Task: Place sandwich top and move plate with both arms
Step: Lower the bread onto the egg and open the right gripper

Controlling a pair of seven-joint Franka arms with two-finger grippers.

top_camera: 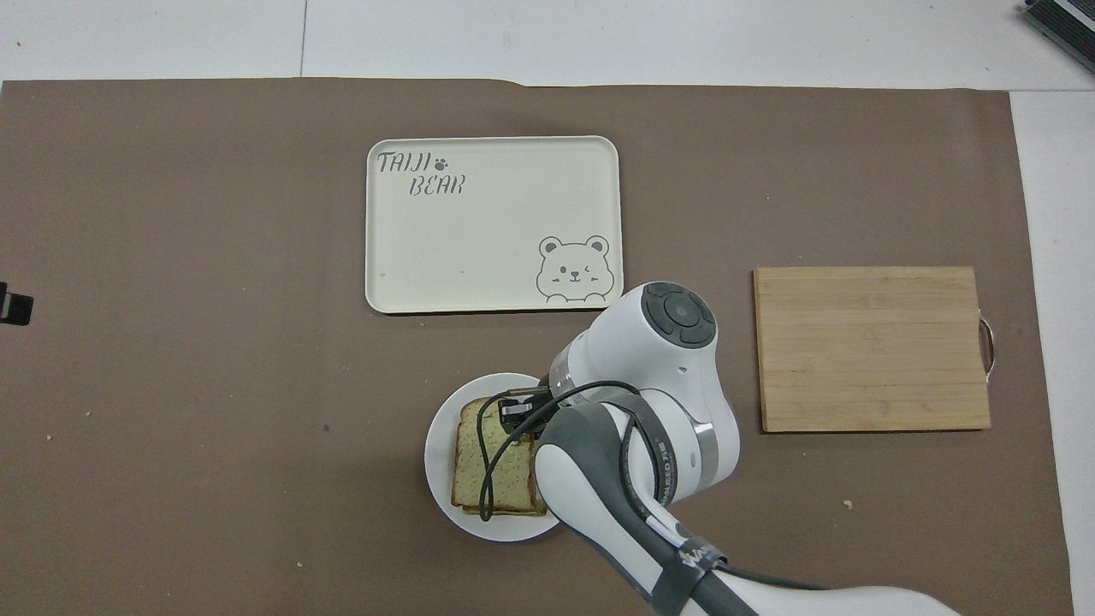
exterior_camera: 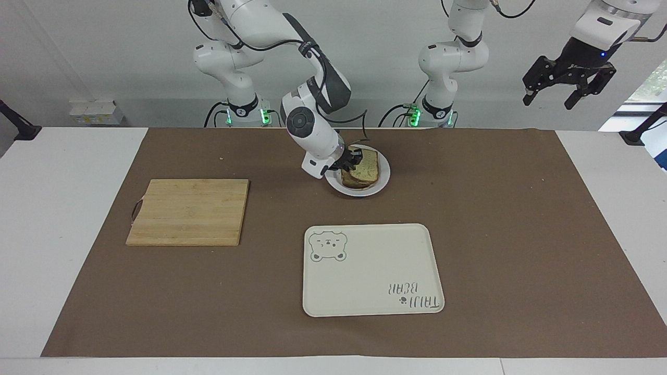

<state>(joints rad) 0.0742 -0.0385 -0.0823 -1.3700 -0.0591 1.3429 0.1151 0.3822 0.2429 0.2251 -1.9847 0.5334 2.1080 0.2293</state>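
Note:
The sandwich top (exterior_camera: 368, 164) lies on a lower slice on the white plate (exterior_camera: 384, 178), close to the robots at mid-table. It also shows in the overhead view (top_camera: 472, 458), lined up over the lower slice on the plate (top_camera: 437, 452). My right gripper (exterior_camera: 350, 161) is low over the plate's edge toward the right arm's end, shut on that edge of the top slice; it also shows in the overhead view (top_camera: 513, 411). My left gripper (exterior_camera: 568, 86) waits open and empty, raised high off the left arm's end of the table.
A cream tray with a bear drawing (exterior_camera: 372, 271) lies farther from the robots than the plate. A wooden cutting board (exterior_camera: 190, 211) lies toward the right arm's end. A brown mat (exterior_camera: 521, 234) covers the table.

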